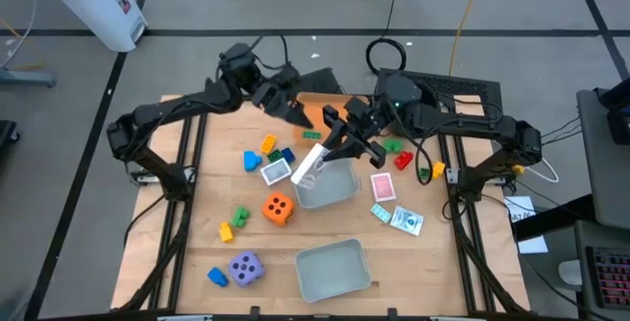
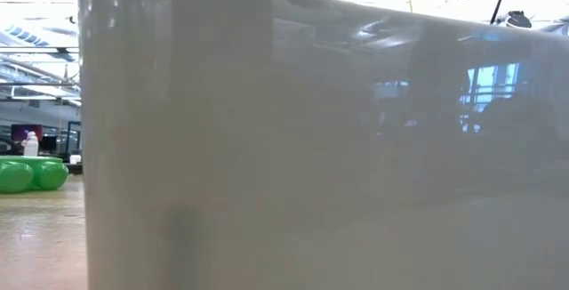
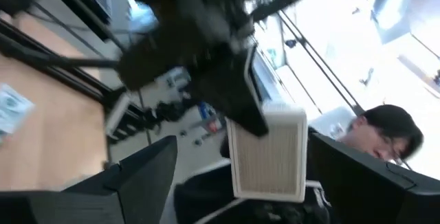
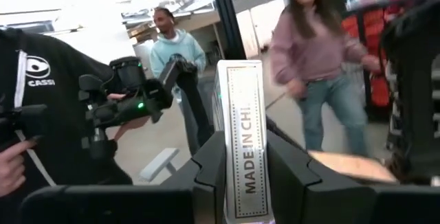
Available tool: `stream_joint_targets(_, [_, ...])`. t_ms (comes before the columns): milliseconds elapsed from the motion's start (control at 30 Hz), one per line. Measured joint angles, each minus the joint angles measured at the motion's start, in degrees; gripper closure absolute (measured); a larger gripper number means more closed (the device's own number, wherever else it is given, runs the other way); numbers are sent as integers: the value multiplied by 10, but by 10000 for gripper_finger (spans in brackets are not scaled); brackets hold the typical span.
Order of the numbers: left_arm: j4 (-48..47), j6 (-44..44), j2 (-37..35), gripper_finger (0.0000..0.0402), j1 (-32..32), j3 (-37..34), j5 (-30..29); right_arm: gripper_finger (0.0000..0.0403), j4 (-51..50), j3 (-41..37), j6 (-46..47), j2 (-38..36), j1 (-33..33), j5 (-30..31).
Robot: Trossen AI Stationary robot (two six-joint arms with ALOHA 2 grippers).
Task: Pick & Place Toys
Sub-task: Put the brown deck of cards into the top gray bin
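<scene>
Right gripper (image 1: 320, 159) reaches in above the clear tray (image 1: 340, 191), pinching a white card (image 1: 307, 166) box edge-on; its wrist view alone shows the box's lettering; left gripper (image 1: 295, 112) hovers behind, fingers spread.

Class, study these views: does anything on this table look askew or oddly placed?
Yes. The right gripper holds a white card box tilted above the clear tray instead of lying flat. Another clear tray sits so close to the low camera that it blocks that view.

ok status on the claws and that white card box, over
Right claw shut on thick white card box, lifted above clear grey tray. Left claw open, empty, hovering nearby. Nothing blocking.
</scene>
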Motion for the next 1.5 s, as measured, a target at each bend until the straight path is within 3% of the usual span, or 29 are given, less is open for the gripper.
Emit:
stream_joint_targets(200, [-68,74,0,69,45,0,-6,339,-88,0,-18,0,15,2])
stream_joint_targets(267, [-115,130,0,69,57,0,-38,340,-122,0,-41,0,24,13])
stream_joint_targets(500, [-363,360,-8,69,69,-1,-287,339,-240,0,-115,0,46,80])
stream_joint_targets(667, [-542,438,-51,69,36,-1,-477,339,-309,-23,-136,0,50,80])
stream_joint_targets(767, [-579,448,-91,69,-2,-1,-561,338,-308,-61,-121,0,49,100])
stream_joint_targets(1100, [-620,393,-194,69,-156,0,-714,338,-305,-113,-106,0,49,204])
stream_joint_targets(1333, [-691,372,-180,69,-255,0,-842,335,-328,-113,-137,0,49,328])
stream_joint_targets(1500, [-687,407,-141,69,-277,0,-861,337,-364,-113,-106,0,49,397])
